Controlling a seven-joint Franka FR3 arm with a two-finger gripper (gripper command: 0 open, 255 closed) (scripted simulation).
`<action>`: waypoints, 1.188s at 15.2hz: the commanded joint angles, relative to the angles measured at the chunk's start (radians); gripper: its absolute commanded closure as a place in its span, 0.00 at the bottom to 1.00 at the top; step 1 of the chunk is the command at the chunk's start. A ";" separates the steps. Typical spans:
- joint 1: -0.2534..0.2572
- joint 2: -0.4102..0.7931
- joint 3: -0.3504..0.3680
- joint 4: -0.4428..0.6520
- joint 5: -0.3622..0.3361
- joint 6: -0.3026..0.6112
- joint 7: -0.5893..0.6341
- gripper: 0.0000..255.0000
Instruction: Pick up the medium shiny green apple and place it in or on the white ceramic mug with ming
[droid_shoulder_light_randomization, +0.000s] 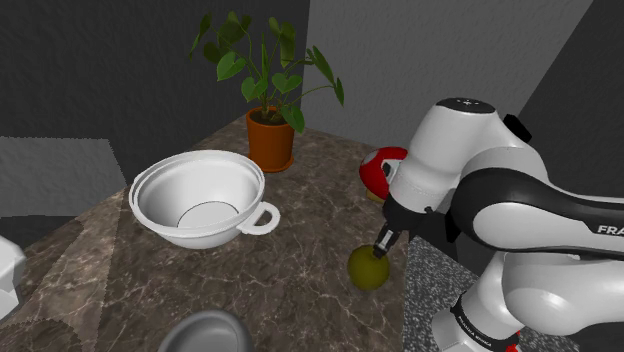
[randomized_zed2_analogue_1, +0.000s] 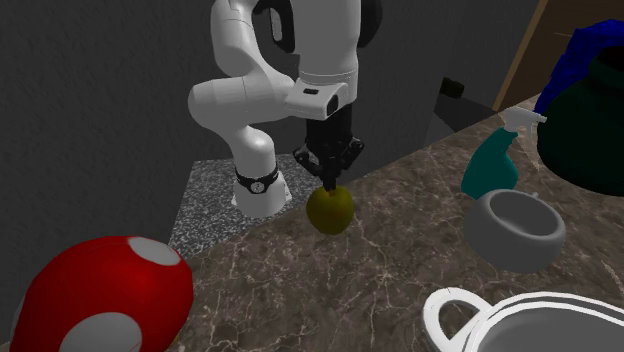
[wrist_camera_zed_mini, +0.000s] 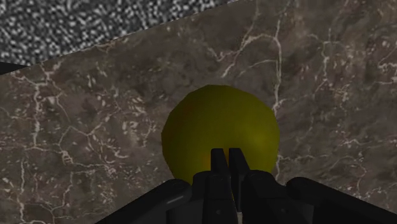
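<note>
Apple (droid_shoulder_light_randomization: 368, 269) nr tbl (droid_shoulder_light_randomization: 300, 255) edge, well apart frm white mug (droid_shoulder_light_randomization: 160, 203); 2 fingers (wrist_camera_zed_mini: 219, 168) pinched together atop it.

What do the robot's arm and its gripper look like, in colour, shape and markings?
The arm has rounded white links and dark joints; one link bears grey letters beginning "FR". A black ring with a white mark circles its lower part. The gripper is all black, with two slim fingers.

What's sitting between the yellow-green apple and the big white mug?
Nothing; the shoulder view shows bare marbled countertop between apple and mug.
</note>
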 joint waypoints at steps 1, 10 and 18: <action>-0.006 -0.005 -0.011 0.023 -0.012 -0.028 -0.001 1.00; -0.027 -0.015 -0.052 0.136 -0.055 -0.150 0.005 1.00; -0.043 -0.003 -0.082 0.246 -0.086 -0.247 0.010 1.00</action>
